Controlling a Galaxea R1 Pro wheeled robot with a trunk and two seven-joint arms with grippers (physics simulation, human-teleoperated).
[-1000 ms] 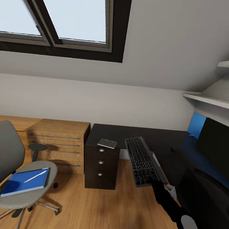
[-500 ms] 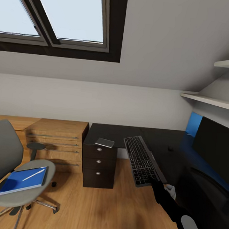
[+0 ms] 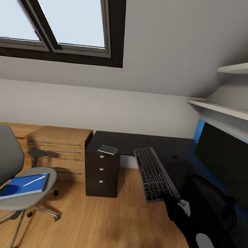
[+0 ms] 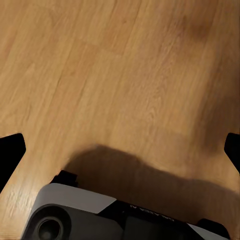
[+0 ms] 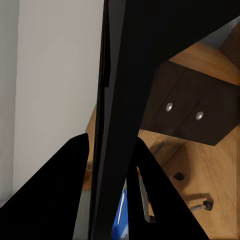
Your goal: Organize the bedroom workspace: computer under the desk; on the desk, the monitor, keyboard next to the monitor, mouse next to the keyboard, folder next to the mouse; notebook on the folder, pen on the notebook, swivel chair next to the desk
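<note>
My right gripper (image 3: 169,197) is shut on the near end of the dark-keyed keyboard (image 3: 151,174), holding it over the floor beside the black desk (image 3: 118,140). In the right wrist view the keyboard (image 5: 120,90) runs edge-on between the fingers (image 5: 55,200). The monitor (image 3: 226,160) stands on the desk at the right, with the small mouse (image 3: 175,157) in front of it. The notebook (image 3: 107,149) lies on the desk above the drawers. The blue folder (image 3: 24,185) with the white pen (image 3: 34,180) on it rests on the swivel chair (image 3: 2,161). My left gripper (image 4: 120,150) hangs open over the floor. The computer is out of view.
The dark three-drawer unit (image 3: 102,173) stands under the desk's left end, next to a low light-wood cabinet (image 3: 57,146). White shelves (image 3: 226,109) jut out above the monitor. A skylight (image 3: 62,15) is set in the sloped wall. The wood floor (image 3: 103,220) lies between chair and desk.
The whole view has shifted, so chair, drawers and desk sit further left in the picture; the camera turned right. The keyboard stays in my right gripper.
</note>
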